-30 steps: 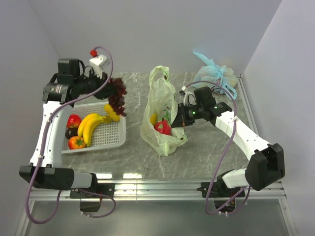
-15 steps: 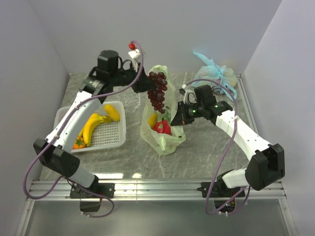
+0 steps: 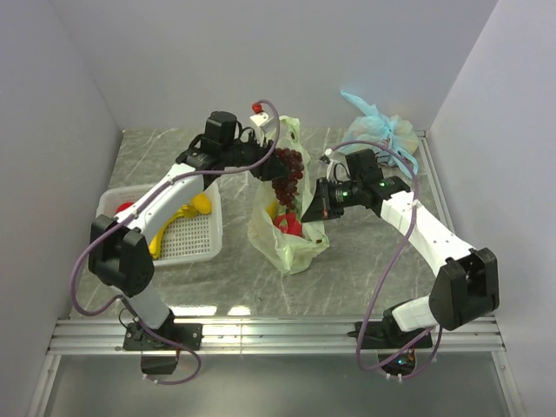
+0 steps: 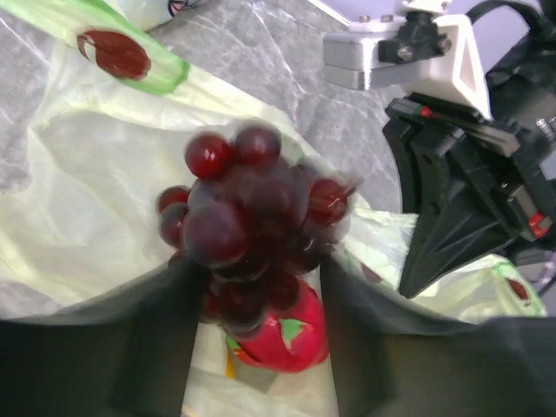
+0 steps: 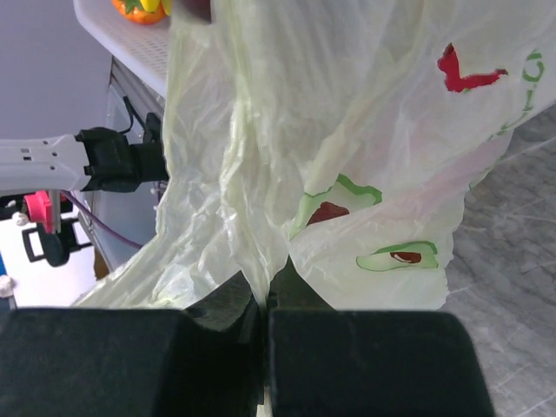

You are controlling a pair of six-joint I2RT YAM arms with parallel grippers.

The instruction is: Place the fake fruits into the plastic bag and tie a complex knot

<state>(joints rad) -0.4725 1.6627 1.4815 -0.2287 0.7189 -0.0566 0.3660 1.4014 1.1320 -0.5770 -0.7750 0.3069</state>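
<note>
Left end effector point(image 4: 256, 276): fingers flank grapes point(image 4: 252, 217) over bag mouth; gripping or releasing, cannot tell. Right end effector point(image 5: 265, 300): pressed together, pinching plastic bag point(image 5: 373, 148) rim, holding mouth open. Red fruit point(image 4: 282, 340) inside. Step: loading fruit. Next, likely: drop grapes cleanly inside, fetch remaining fruit from basket point(image 3: 195, 241); knot not begun.

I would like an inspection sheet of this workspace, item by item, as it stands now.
Surface: grey marbled table.
Job's things: plastic bag stands open mid-table, red fruit inside; grapes over its mouth; bananas in white basket, left.
Clutter: tied blue bag, far right corner.
Pincers: left pincer around grapes, grip unclear; right pincer shut on bag's edge.
Cables: purple cables loop along both arms.
Surroundings: plain white walls; metal rail at near edge.
</note>
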